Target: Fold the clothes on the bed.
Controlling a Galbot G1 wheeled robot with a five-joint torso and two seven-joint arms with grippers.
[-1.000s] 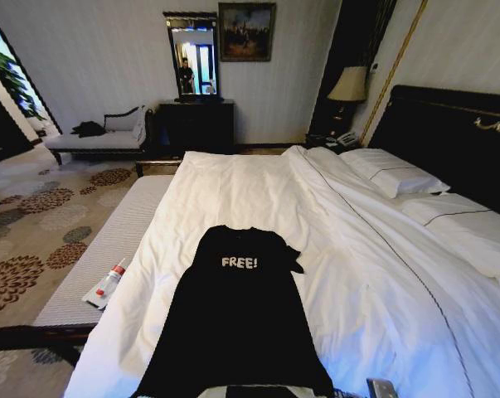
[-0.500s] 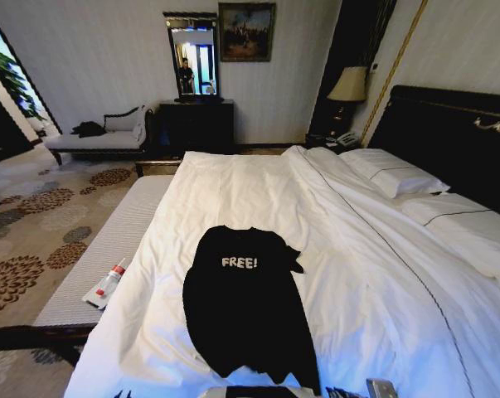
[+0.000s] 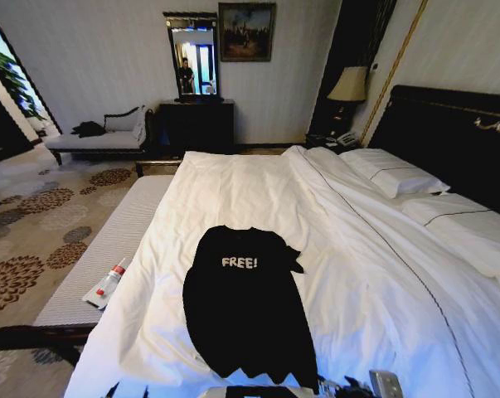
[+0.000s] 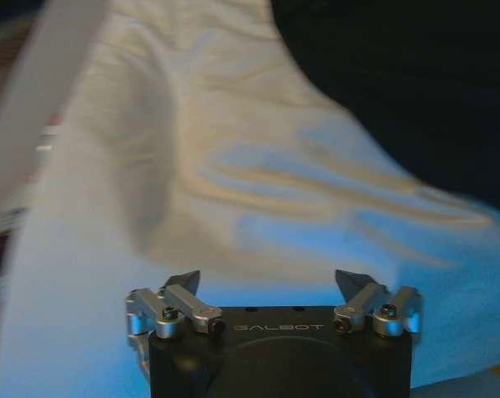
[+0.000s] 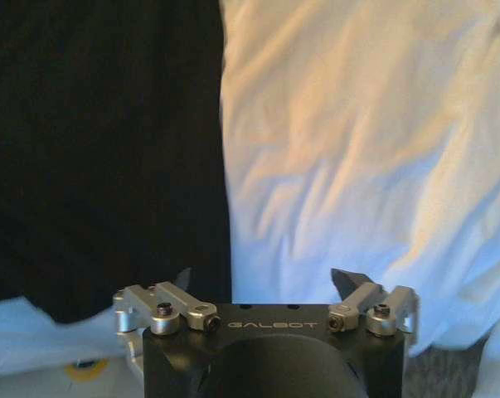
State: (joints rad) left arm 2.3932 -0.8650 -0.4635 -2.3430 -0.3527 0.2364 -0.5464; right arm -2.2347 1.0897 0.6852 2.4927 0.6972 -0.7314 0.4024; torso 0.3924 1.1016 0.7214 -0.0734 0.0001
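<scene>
My left pincer (image 4: 266, 286) and right pincer (image 5: 264, 286) hang spread over the bed (image 3: 258, 186), nothing held; next I'd judge the left must pinch the T-shirt (image 3: 245, 315) hem.

T-shirt (image 3: 245, 319) blk, wht "FREE!" | bed (image 3: 374, 274) wht | carpet (image 3: 42, 224) beige, brn floral

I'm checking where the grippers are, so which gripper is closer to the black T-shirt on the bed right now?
Right. The right gripper, open, hovers at the black T-shirt's near hem, one finger over the fabric edge. The left gripper, open, hangs over white duvet, the shirt off to its side.
</scene>
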